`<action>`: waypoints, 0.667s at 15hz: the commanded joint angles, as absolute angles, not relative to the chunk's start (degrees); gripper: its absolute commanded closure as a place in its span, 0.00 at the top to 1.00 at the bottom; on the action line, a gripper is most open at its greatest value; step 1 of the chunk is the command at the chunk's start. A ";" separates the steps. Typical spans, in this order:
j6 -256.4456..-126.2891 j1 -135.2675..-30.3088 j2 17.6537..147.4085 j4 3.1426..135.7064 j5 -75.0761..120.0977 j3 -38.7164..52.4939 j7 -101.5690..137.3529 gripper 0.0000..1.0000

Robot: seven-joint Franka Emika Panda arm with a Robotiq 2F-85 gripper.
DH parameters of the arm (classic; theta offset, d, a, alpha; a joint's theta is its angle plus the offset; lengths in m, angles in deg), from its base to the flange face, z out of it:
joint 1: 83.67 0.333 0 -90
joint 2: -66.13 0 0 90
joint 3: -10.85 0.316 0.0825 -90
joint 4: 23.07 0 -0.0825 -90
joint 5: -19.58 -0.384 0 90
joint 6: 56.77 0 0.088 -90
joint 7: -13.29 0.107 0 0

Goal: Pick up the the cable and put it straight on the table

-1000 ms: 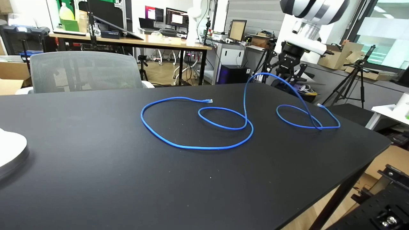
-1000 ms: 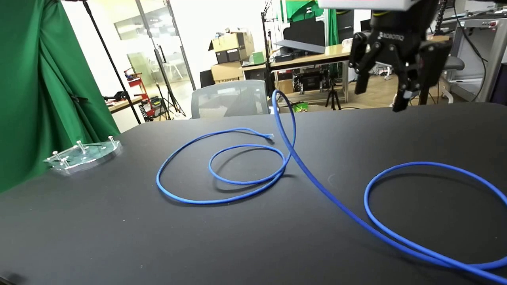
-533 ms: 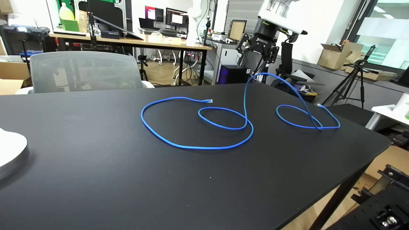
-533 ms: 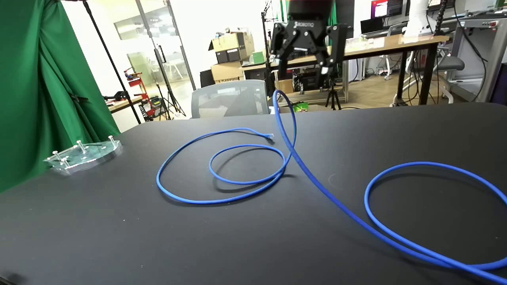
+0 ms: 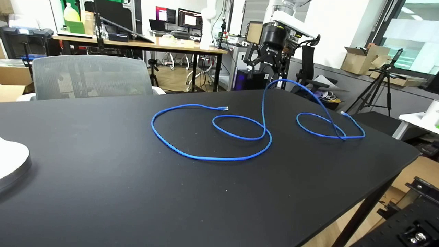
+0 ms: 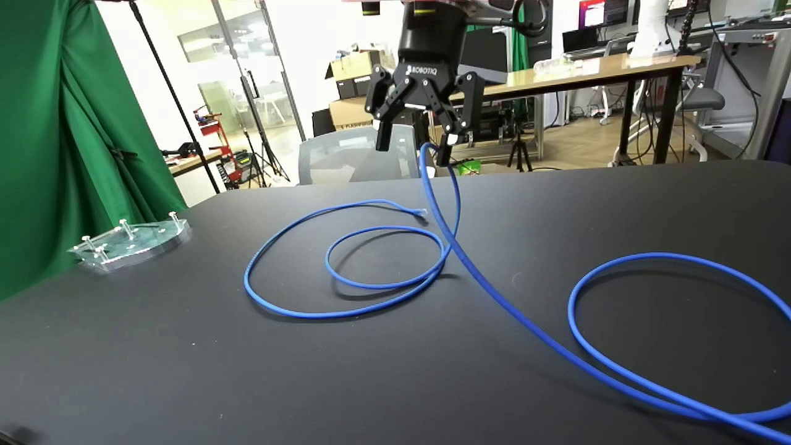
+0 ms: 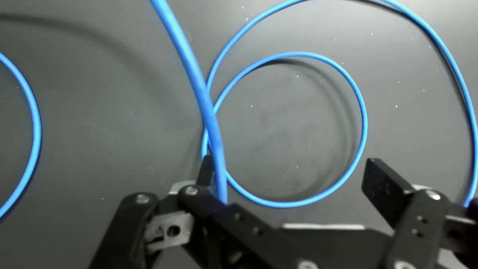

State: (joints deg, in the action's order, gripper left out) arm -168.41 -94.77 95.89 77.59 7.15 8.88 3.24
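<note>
A blue network cable (image 5: 212,158) lies in loose loops on the black table (image 5: 137,192). Its middle part stands up in an arch above the tabletop. It also shows in an exterior view (image 6: 476,272). One clear plug (image 5: 224,108) lies on the left, the other end on the right. My gripper (image 5: 265,74) is open at the top of the arch, also seen in an exterior view (image 6: 413,153). In the wrist view the gripper (image 7: 293,170) has the raised cable (image 7: 203,97) between its fingers, close along the left finger; whether they touch cannot be told.
A clear plate with upright screws (image 6: 133,244) sits at the table's left side in an exterior view. A white rounded object (image 5: 12,159) is at the left edge of an exterior view. A grey mesh chair (image 5: 92,77) stands behind the table's far edge.
My gripper has come across from the right to the cable arch, fingers staying apart. The top of the arch has shifted slightly; the loops on the table look nearly unchanged.
</note>
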 commanded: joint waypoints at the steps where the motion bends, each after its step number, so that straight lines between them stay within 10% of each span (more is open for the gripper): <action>1: -160.78 -94.38 95.74 75.45 10.84 8.20 1.93 1.00; 4: -151.44 -94.13 96.85 72.59 15.25 7.70 0.39 1.00; 5: -150.15 -94.13 97.30 71.87 16.21 7.43 0.76 0.75; 10: -147.51 -94.26 99.26 69.28 19.36 6.24 2.32 0.45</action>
State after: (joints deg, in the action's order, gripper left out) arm -150.10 -94.70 97.11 72.84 17.51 7.26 0.80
